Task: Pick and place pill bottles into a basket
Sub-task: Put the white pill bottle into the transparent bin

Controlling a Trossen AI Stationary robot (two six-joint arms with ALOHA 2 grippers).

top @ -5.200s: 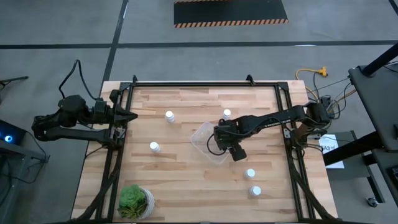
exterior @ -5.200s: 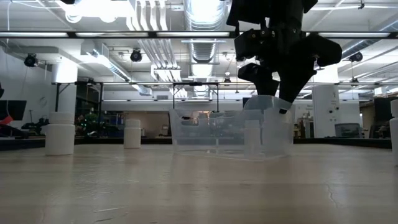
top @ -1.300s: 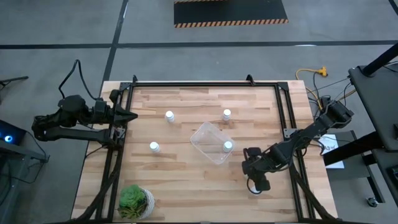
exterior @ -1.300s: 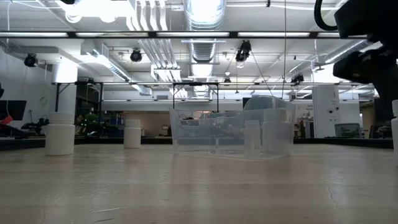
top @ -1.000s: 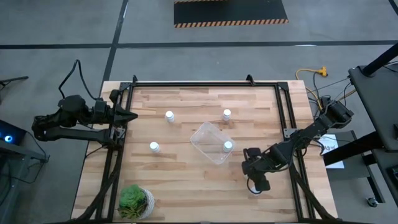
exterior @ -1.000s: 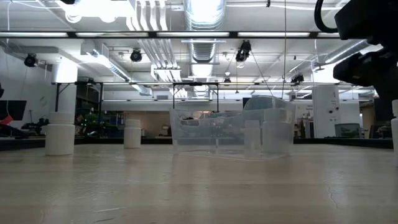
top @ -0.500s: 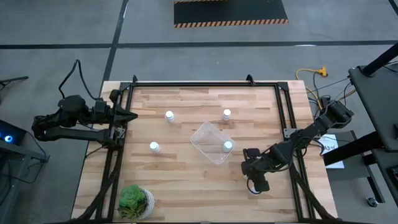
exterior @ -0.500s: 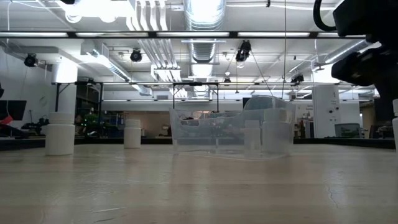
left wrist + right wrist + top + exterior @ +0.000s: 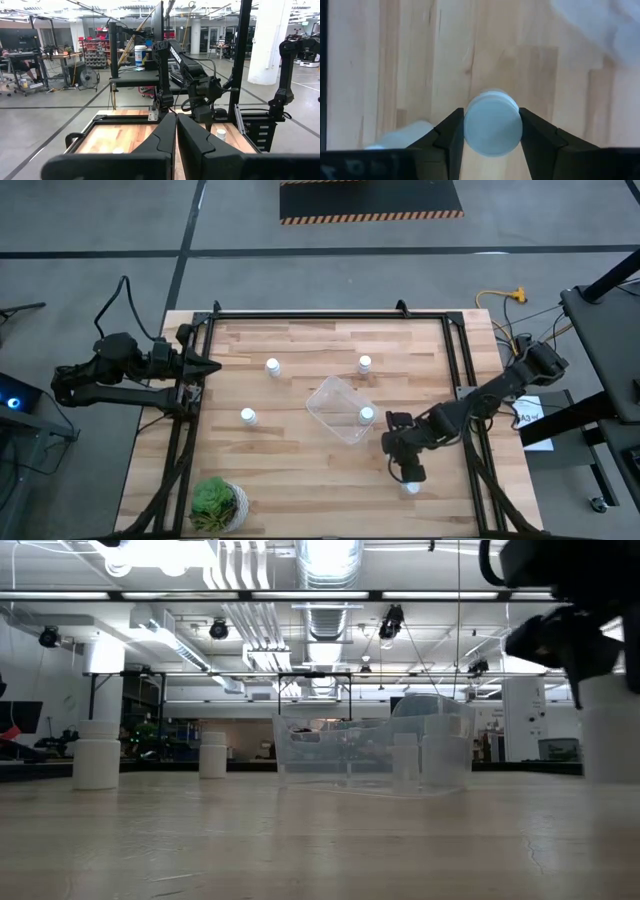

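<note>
Six small white pill bottles show. In the high view, three stand on the table [image 9: 272, 366], [image 9: 365, 363], [image 9: 247, 416], and one [image 9: 366, 414] stands inside the clear basket [image 9: 322, 396] at mid-table. My right gripper [image 9: 405, 467] is near the right front, shut on a fifth bottle [image 9: 492, 122], which also shows in the low view [image 9: 610, 730]. The sixth bottle [image 9: 410, 487] stands just nearer than it. My left gripper [image 9: 205, 367] waits shut at the table's left edge. My right gripper pinches the bottle between its two fingers at the cap's opposite sides [image 9: 468, 125]. The fingers come from above, pointing down. The bottle stays upright below the fingers. I cannot tell whether its base is clear of the table.
A green potted plant [image 9: 218, 502] stands at the near left corner. Black frame rails [image 9: 180, 450] run along the table's left, right and far sides. Bare wood lies between the basket and the near edge.
My right gripper has gone a little toward the table's left and far edges with the bottle between its fingers. It has drawn away from the sixth bottle, which stays in place. In the low view the held bottle has come further in from the right.
</note>
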